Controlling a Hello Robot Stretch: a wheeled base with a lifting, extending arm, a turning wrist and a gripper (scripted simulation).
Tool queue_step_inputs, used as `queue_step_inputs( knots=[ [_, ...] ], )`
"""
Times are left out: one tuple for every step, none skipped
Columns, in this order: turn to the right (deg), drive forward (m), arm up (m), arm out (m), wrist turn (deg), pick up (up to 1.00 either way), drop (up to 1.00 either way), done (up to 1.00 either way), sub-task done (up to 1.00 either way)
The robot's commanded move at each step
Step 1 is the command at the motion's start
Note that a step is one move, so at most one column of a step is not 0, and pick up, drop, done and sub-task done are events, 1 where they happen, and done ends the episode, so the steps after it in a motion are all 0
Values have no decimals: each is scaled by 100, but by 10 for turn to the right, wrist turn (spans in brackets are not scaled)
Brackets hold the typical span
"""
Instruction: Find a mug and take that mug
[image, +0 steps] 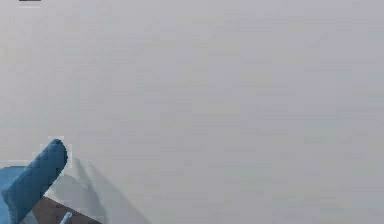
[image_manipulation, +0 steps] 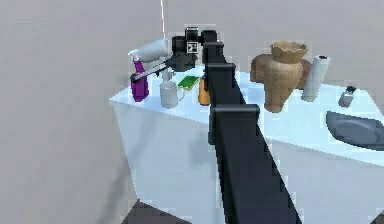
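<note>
Shows as a small orange blob (image_manipulation: 204, 93) on the pale countertop (image_manipulation: 300, 125), upper middle of the frame, half hidden by the dark arm (image_manipulation: 236, 130); shape unclear.

Soft, even light washes the pale wall (image: 220, 80) in the forward view, while the counter (image_manipulation: 170, 150) shows a brighter top above its mildly shaded front.

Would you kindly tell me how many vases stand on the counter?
1: a tan wide-mouthed vase on the pale counter, right of the dark arm, which may hide others.
</note>
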Motion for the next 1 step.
queue_step_inputs(
  knots=[
    [0, 0, 0, 0, 300, 0, 0, 0, 0]
  ],
)
